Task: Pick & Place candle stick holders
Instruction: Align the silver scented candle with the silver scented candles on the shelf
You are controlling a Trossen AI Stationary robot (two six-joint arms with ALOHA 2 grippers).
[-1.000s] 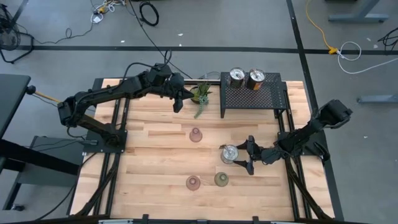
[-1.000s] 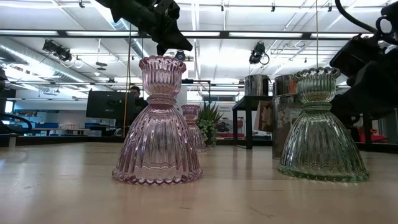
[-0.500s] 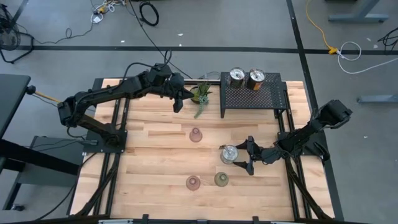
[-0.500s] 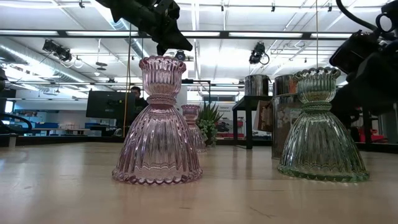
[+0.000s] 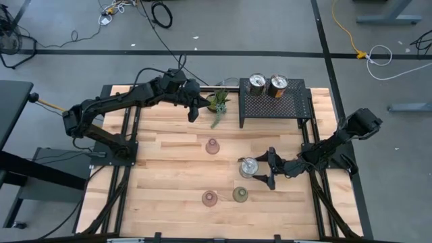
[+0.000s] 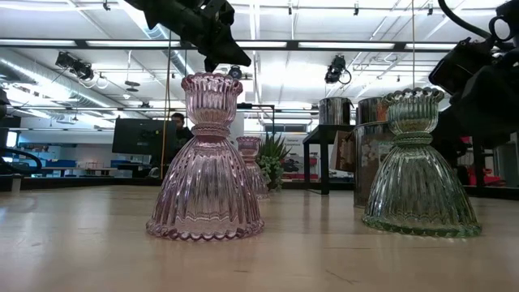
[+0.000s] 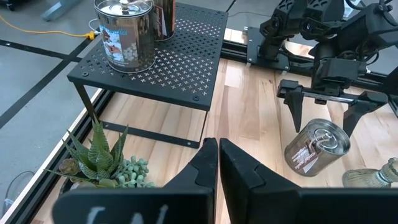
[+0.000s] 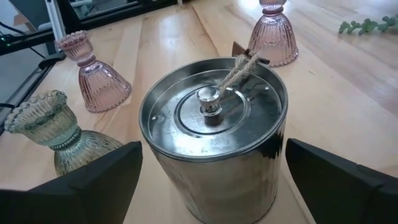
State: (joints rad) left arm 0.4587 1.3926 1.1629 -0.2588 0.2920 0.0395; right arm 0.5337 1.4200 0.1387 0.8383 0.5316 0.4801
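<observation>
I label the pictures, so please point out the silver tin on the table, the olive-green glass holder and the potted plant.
silver tin (image 8: 214, 109): right wrist view, lid.
olive-green glass holder (image 6: 420, 191): low view, ribbed skirt.
potted plant (image 7: 99, 155): left wrist view, spiky leaves.

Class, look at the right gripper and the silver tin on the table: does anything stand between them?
Nothing visible does. The right gripper is open, with the silver tin directly between its fingers. The green holder and the pink holders stand off to the side.
</observation>
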